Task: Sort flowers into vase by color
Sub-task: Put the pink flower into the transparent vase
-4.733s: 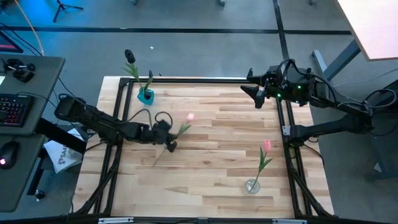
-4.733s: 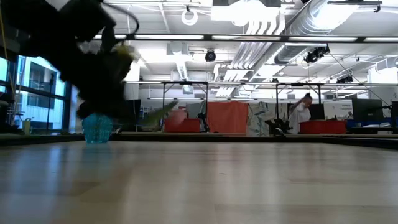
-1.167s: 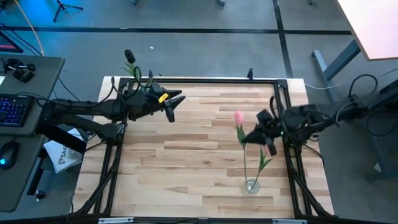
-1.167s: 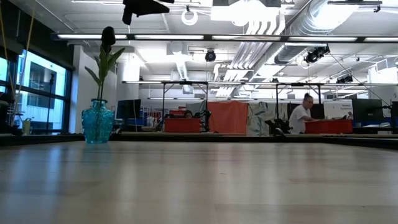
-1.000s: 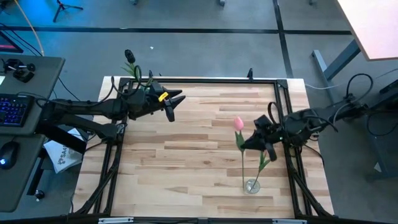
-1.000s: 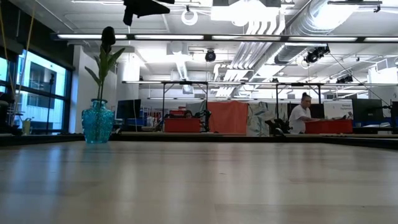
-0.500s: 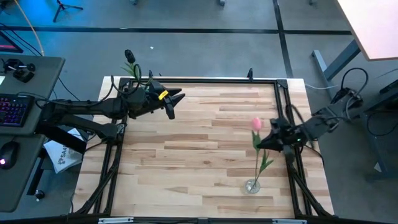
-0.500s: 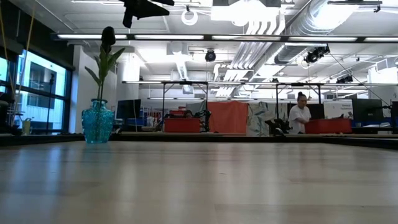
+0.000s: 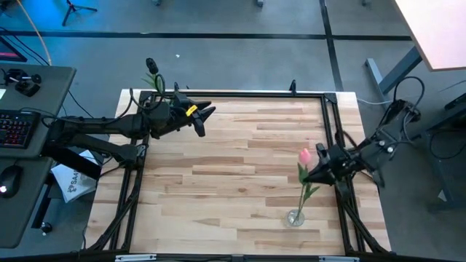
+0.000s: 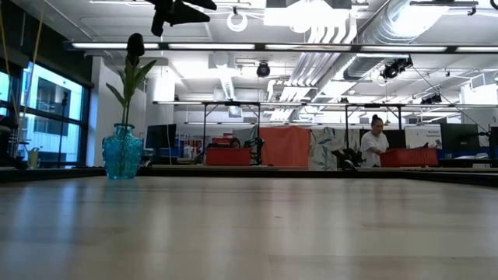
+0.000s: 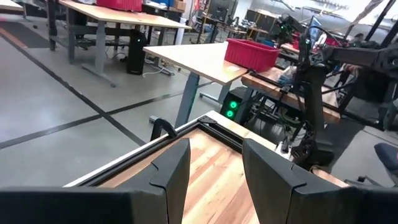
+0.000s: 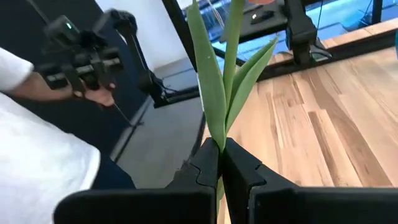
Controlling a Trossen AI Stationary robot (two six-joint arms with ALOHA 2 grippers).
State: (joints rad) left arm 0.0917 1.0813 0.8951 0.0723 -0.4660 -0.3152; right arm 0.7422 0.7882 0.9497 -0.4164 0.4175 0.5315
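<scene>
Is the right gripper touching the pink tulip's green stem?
Touching. The right wrist view shows the right gripper shut on the slim pink artificial tulip's green stem, which sits pinched between its dark fingers with no gap.

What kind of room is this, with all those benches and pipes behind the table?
Probably a large open robotics lab or workshop: bare ceiling ducts, rows of workbenches with red bins, and a keyboard beside the wooden table.
</scene>
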